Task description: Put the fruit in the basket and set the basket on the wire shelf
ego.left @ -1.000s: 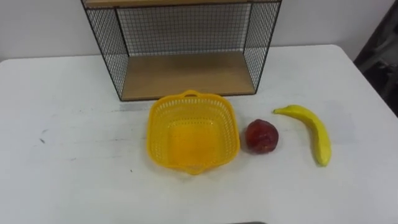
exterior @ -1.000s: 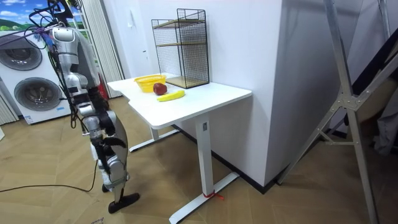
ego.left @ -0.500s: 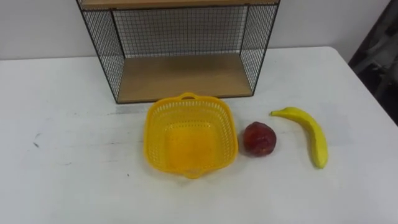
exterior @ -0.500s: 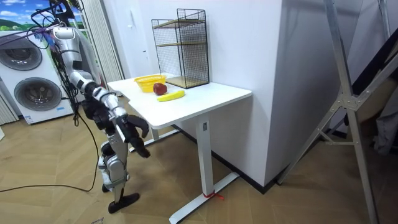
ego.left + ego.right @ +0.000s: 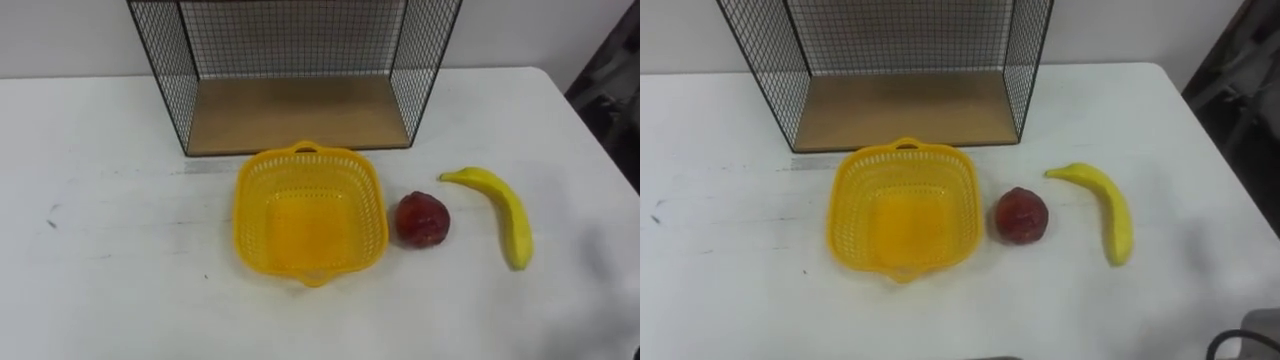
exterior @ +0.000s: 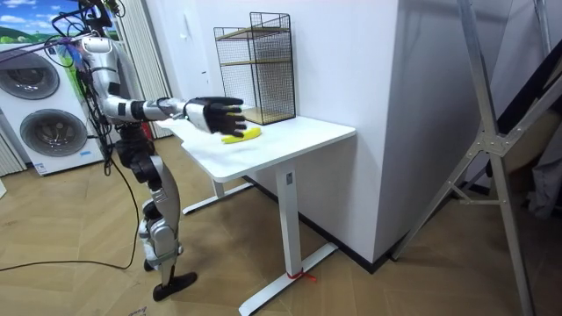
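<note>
An empty yellow basket (image 5: 242, 212) sits on the white table (image 5: 100, 260), just in front of the wire shelf (image 5: 300, 110). To the basket's right lies a dark red apple (image 5: 422, 219), and further right a banana (image 5: 505, 210). In the room view I stand at the table's long front side with my right arm stretched out level over the tabletop. My right hand (image 6: 215, 112) is open with its fingers spread, still moving and touching nothing.
The wire shelf (image 6: 256, 66) has a wooden bottom board and a higher level, and stands at the table's far side by the wall. Bare tabletop lies left of the basket and along the front edge. The table's right edge is close beyond the banana.
My right arm has swung up from beside my body and now reaches out over the table, hand open. The fruit and basket have not moved. The head camera has shifted slightly.
</note>
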Available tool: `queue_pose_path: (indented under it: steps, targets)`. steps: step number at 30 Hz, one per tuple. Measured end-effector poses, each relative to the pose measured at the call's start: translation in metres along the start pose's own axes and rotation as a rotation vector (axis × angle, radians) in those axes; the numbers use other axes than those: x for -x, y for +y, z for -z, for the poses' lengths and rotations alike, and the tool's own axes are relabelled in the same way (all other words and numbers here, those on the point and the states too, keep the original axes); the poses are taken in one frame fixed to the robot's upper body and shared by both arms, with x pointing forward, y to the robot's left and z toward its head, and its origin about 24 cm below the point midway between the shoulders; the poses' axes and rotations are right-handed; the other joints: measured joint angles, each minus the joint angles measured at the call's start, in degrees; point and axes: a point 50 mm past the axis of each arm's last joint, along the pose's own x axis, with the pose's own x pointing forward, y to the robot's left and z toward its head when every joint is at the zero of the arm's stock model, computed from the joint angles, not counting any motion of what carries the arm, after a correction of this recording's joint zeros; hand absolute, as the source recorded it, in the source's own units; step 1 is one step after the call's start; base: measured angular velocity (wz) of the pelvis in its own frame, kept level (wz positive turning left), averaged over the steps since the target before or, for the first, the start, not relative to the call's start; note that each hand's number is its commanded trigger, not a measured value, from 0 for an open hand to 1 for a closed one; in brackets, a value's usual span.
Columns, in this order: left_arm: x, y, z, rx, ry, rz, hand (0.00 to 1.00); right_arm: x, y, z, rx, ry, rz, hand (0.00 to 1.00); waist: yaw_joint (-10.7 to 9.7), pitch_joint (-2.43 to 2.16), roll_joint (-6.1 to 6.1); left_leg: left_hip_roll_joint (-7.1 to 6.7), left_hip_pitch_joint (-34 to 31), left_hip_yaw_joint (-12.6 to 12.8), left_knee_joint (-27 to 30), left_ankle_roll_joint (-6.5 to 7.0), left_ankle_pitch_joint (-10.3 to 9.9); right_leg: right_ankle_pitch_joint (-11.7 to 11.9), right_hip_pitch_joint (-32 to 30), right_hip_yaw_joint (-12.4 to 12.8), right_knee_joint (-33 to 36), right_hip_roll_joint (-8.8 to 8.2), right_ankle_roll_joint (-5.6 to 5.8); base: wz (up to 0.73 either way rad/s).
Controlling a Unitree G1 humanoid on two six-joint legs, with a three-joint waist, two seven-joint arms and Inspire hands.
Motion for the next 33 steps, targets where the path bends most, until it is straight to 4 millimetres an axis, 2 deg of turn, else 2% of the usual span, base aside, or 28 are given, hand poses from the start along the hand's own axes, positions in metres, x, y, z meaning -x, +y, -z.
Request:
queue_pose_path:
  steps: [4, 7, 9, 17, 21, 26, 33]
  targets:
    - [0.0, -0.002, -0.002, -0.025, -0.007, 0.009, 0.0, 0.012, 0.025, -0.002, 0.059, -0.041, -0.16, 0.0, 0.3, -0.09, 0.02, 0.1, 0.0, 0.0, -0.5, 0.0, 0.0, 0.0, 0.1, -0.5, 0.1, 0.03, -0.03, 0.04]
    - [0.0, -0.003, -0.002, -0.034, -0.005, 0.012, 0.0, 0.017, 0.041, -0.003, 0.124, -0.085, -0.282, 0.0, 0.3, 0.09, -0.21, 0.12, -0.2, 0.0, -0.6, 0.01, 0.0, 0.0, -0.1, -1.3, 0.0, -0.1, -0.02, 0.09]
    - [0.0, -0.004, -0.002, -0.044, -0.007, 0.017, 0.0, 0.02, 0.049, -0.002, 0.158, -0.093, -0.37, 0.0, 1.0, 0.18, -0.53, 0.16, -0.2, 0.0, -0.6, 0.01, 0.0, 0.0, -0.1, -1.6, 0.0, -0.14, -0.02, 0.06]
    - [0.0, -0.006, -0.002, -0.058, -0.006, 0.025, 0.0, 0.033, 0.067, 0.003, 0.262, -0.111, -0.617, 0.0, 2.3, 0.15, -0.58, 0.29, -0.6, -0.5, -0.4, 0.01, 0.0, 0.1, -0.1, -2.6, -0.1, -0.13, -0.07, 0.04]
    - [-0.001, -0.004, -0.006, -0.08, -0.015, 0.032, 0.0, 0.043, 0.077, 0.01, 0.32, -0.105, -0.746, 0.0, 2.6, 0.16, -1.04, 0.31, -0.7, -1.1, -0.4, 0.03, 0.0, 0.1, 0.0, -3.1, -0.1, -0.13, -0.16, 0.06]
    - [-0.002, -0.003, -0.007, -0.084, -0.018, 0.03, 0.0, 0.05, 0.083, 0.016, 0.339, -0.078, -0.84, 0.0, 3.2, 0.18, -1.58, 0.32, -0.7, -1.1, -0.4, 0.03, 0.0, 0.1, 0.0, -3.1, -0.1, -0.13, -0.2, 0.0]
    - [-0.002, -0.003, -0.009, -0.084, -0.025, 0.037, 0.0, 0.054, 0.085, 0.019, 0.357, -0.066, -0.918, 0.0, 3.4, 0.3, -1.42, 0.35, -0.8, -1.2, -0.4, 0.03, 0.0, 0.2, 0.0, -3.2, -0.1, -0.12, -0.23, 0.0]
